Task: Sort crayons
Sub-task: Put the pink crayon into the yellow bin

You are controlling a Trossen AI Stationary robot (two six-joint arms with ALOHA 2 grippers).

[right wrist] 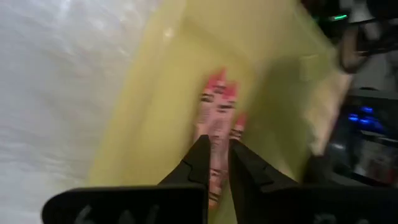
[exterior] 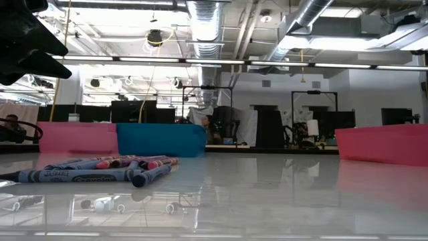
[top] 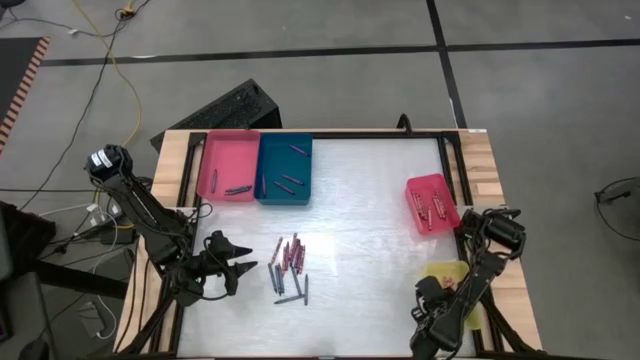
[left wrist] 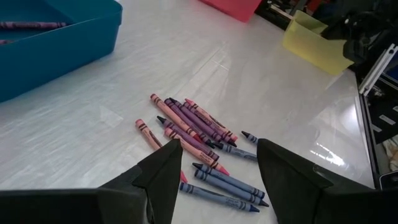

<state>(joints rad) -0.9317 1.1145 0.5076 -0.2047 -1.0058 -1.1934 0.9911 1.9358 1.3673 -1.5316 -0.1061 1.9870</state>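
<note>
A loose pile of crayons lies on the table. Behind stand a pink tray and a blue tray. A dark shape, probably an arm, hangs above.

Crayons sit in a loose pile mid-table, pink, purple and blue-grey, lying flat, mostly side by side.

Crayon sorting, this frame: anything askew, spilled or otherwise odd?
Nothing looks spilled or damaged. The unsorted crayons lie in a loose heap on the table, with the left gripper open beside them. The right gripper is over the yellow tray, its fingers slightly apart around a reddish crayon. Other crayons lie inside their trays.
</note>
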